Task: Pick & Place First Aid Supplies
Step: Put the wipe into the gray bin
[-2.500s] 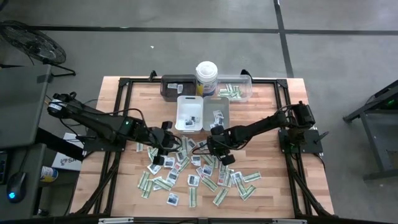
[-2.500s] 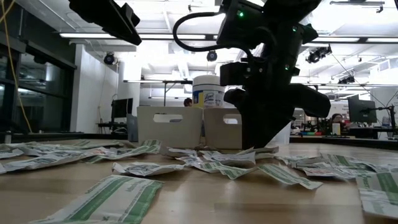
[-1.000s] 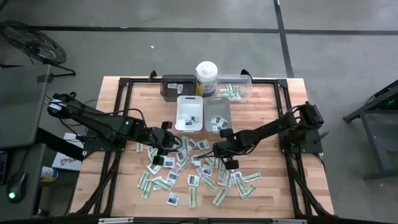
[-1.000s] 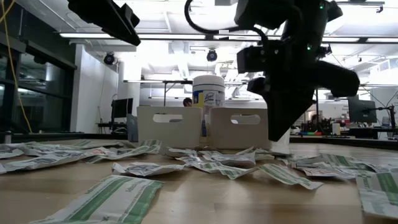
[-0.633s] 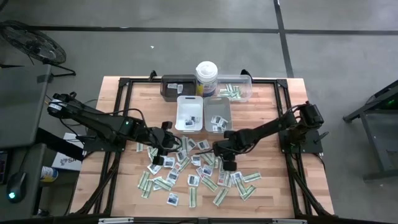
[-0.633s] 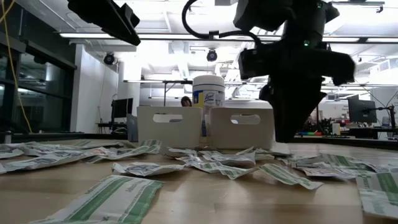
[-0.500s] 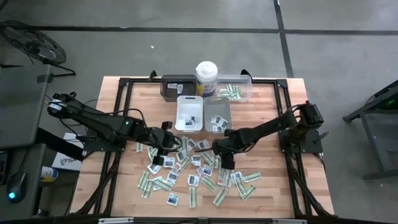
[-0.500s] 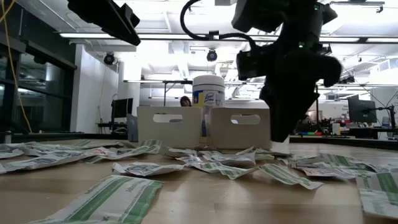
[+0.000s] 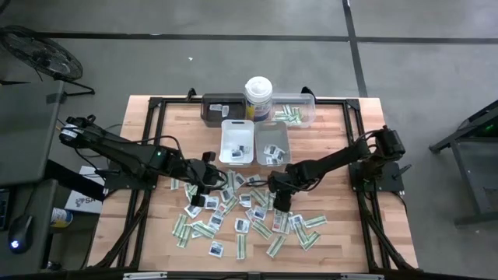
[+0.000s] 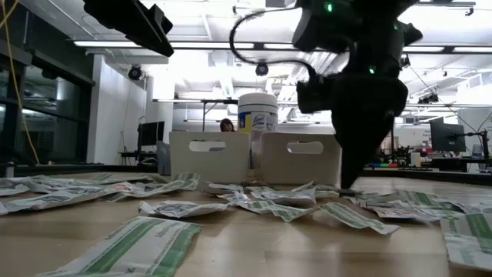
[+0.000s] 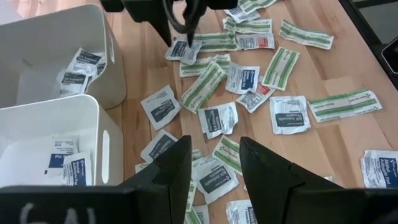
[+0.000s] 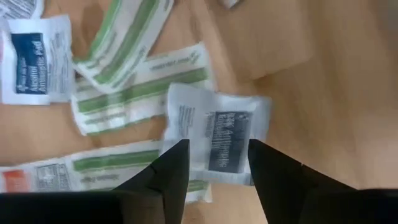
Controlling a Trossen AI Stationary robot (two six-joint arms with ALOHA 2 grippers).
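Note:
The first aid supplies (image 9: 249, 214) lie scattered flat on the wooden table: white sachets with dark or blue marks, and green-and-white strips. My right gripper (image 9: 274, 201) points down, open, low over the middle of the scatter. In the right wrist view its fingers (image 12: 171, 168) stand on either side of one white sachet (image 12: 217, 137) with dark print. The low view shows its tip (image 10: 350, 181) down at the level of the packets. My left gripper (image 9: 221, 182) hovers open over the left of the scatter (image 11: 217, 121), touching nothing. My right gripper comes at the white sachet (image 12: 217, 137) from above, pointing down, with one open finger on each side. The sachet lies flat on the table, partly on a green strip (image 12: 140, 87). Whether the fingertips touch it, I cannot tell.
Behind the scatter stand a white tray (image 9: 237, 141) and a grey tray (image 9: 271, 141), both holding sachets. Farther back are a dark tray (image 9: 222, 107), a white lidded canister (image 9: 258, 97) and a clear tray (image 9: 294, 111) with strips. Bare wood (image 9: 342, 233) lies right of the scatter.
My right gripper has shifted a little toward the table's right, tipped from a slant to pointing nearly straight down, and come down to the packets. My left arm has kept still and no packet has visibly moved.

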